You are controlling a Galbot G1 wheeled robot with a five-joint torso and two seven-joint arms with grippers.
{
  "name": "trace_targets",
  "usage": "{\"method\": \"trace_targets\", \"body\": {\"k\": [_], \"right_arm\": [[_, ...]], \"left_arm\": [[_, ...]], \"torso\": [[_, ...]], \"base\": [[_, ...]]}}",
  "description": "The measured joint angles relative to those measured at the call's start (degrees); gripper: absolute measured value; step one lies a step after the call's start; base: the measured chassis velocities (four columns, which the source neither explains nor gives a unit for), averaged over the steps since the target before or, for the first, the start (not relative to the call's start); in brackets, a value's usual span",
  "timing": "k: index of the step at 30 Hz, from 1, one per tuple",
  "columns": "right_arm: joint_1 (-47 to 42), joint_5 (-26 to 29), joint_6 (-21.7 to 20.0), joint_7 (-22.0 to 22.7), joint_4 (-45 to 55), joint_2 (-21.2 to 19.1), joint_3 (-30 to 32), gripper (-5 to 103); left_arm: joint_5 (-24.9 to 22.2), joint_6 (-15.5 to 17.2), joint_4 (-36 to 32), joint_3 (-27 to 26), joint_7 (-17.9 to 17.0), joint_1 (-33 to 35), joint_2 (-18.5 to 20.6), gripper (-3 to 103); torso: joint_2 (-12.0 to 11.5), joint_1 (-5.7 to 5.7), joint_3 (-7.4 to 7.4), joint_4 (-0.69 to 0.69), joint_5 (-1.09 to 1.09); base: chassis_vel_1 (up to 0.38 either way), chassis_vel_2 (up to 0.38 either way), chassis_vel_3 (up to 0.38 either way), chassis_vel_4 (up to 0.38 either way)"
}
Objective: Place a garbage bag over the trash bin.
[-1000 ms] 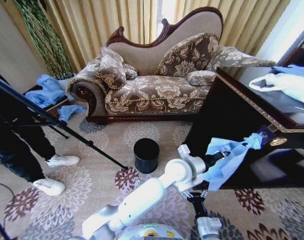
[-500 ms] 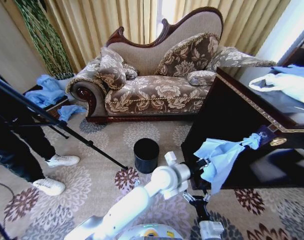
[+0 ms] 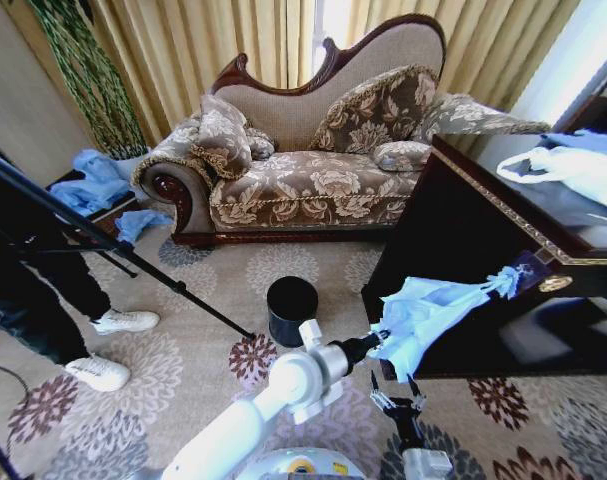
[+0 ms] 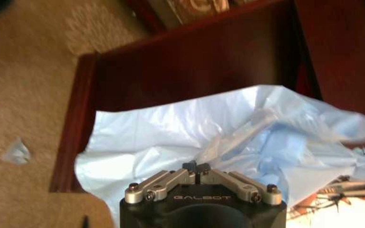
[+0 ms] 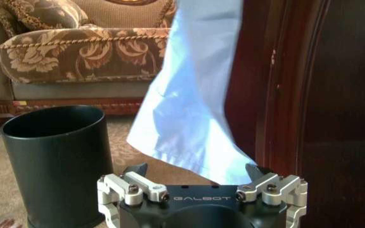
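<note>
Our left tool (image 4: 196, 167) is clamped on the garbage bag (image 3: 423, 312), which hangs beside the dark cabinet (image 3: 483, 260), one corner stretched toward the cabinet edge. The trash bin (image 3: 291, 310) stands upright on the carpet, to the left of the bag and lower, mouth open upward. Our right tool (image 5: 198, 172) waits low with fingers wide, holding nothing, just under the bag's bottom edge. We cannot make out where the bag's opening lies.
</note>
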Motion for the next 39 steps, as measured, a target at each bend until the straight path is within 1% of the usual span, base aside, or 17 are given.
{"method": "trace_targets", "body": {"k": [4, 5, 7, 8, 11, 13, 17, 18, 20, 21, 23, 24, 26, 30, 36, 39], "right_arm": [[-0.51, 0.02, 0.23, 0.09, 0.49, 0.1, 0.01, 100], [-0.51, 0.02, 0.23, 0.09, 0.49, 0.1, 0.01, 100], [-0.63, -0.01, 0.32, 0.29, 0.84, 0.15, -0.02, 100], [-0.63, -0.01, 0.32, 0.29, 0.84, 0.15, -0.02, 100], [-0.78, -0.05, 0.47, 0.49, 1.0, 0.08, -0.05, 100], [-0.84, -0.08, 0.49, 0.5, 1.06, 0.08, -0.03, 100], [-1.22, -0.24, 0.92, 0.5, 1.28, 0.07, 0.06, 100], [-1.22, -0.24, 0.92, 0.5, 1.28, 0.07, 0.06, 100], [-1.43, -0.43, 1.34, 0.51, 1.31, 0.07, 0.1, 100], [-1.43, -0.43, 1.34, 0.51, 1.31, 0.07, 0.1, 100], [-1.67, -0.49, 1.77, 0.58, 1.33, 0.09, 0.15, 100], [-1.67, -0.49, 1.77, 0.58, 1.33, 0.09, 0.15, 100], [-1.97, -0.48, 2.3, 0.73, 1.32, 0.09, 0.29, 100], [-2.27, -0.41, 2.93, 0.74, 0.99, 0.1, 0.67, 100], [-2.66, -0.3, 3.52, 0.7, 0.86, 0.11, 1.23, 100], [-2.94, 0.07, 4.02, 0.52, 0.84, 0.15, 1.85, 100]], "left_arm": [[0.61, 0.99, -3.04, -4.92, 1.16, 4.18, 3.03, 0], [0.61, 0.99, -3.04, -4.92, 1.16, 4.18, 3.03, 0], [1.17, 1.65, -4.73, -7.72, 2.26, 7.02, 5.21, 0], [1.17, 1.65, -4.73, -7.72, 2.26, 7.02, 5.21, 0], [1.69, 2.29, -6.47, -10.59, 3.44, 10.45, 7.68, 0], [1.78, 2.44, -6.93, -11.26, 3.74, 11.3, 8.27, 0], [2.54, 3.13, -8.9, -14.51, 5.37, 15.15, 11.19, 0], [2.54, 3.13, -8.9, -14.51, 5.37, 15.15, 11.19, 0], [3.36, 3.35, -9.67, -16.55, 6.75, 17.15, 13.19, 0], [3.36, 3.35, -9.67, -16.55, 6.75, 17.15, 13.19, 0], [5.39, 3.48, -9.71, -18.83, 8.94, 19.31, 15.03, 0], [5.39, 3.48, -9.71, -18.83, 8.94, 19.31, 15.03, 0], [7.5, 3.6, -9.36, -20.63, 10.9, 21.1, 16.58, 0], [8.07, 3.74, -8.93, -21.75, 11.28, 21.68, 17.05, 0], [9.82, 4.87, -7.89, -22.59, 11.66, 21.59, 17.72, 0], [11.27, 5.21, -7.66, -23.74, 13.04, 22.77, 19.83, 0]], "torso": [[0.0, 0.0, 0.0, 0.0, -0.01], [0.0, 0.0, 0.0, 0.0, -0.01], [0.0, 0.0, 0.0, 0.01, -0.01], [0.0, 0.0, 0.0, 0.01, -0.01], [0.0, 0.0, 0.0, 0.01, 0.0], [0.0, 0.0, 0.0, 0.0, 0.0], [0.0, 0.0, 0.0, 0.01, -0.01], [0.0, 0.0, 0.0, 0.01, -0.01], [0.0, 0.0, 0.0, 0.01, 0.0], [0.0, 0.0, 0.0, 0.01, 0.0], [0.0, 0.0, 0.0, 0.01, -0.01], [0.0, 0.0, 0.0, 0.01, -0.01], [0.0, 0.0, 0.0, 0.01, 0.0], [0.0, 0.0, 0.0, 0.0, 0.0], [0.0, 0.0, 0.0, 0.0, 0.0], [0.0, 0.0, 0.0, 0.01, 0.0]], "base": [[0.0, 0.0, 0.0, 0.0], [0.0, 0.0, 0.0, 0.0], [0.0, 0.0, 0.0, 0.0], [0.0, 0.0, 0.0, 0.0], [0.0, 0.0, 0.0, 0.0], [0.0, 0.0, 0.0, 0.0], [0.0, 0.0, 0.0, 0.0], [0.0, 0.0, 0.0, 0.0], [0.0, 0.0, 0.0, 0.0], [0.0, 0.0, 0.0, 0.0], [0.0, 0.0, 0.0, 0.0], [0.0, 0.0, 0.0, 0.0], [0.0, 0.0, 0.0, 0.0], [0.0, 0.0, 0.0, 0.0], [0.0, 0.0, 0.0, 0.0], [0.0, 0.0, 0.0, 0.0]]}}
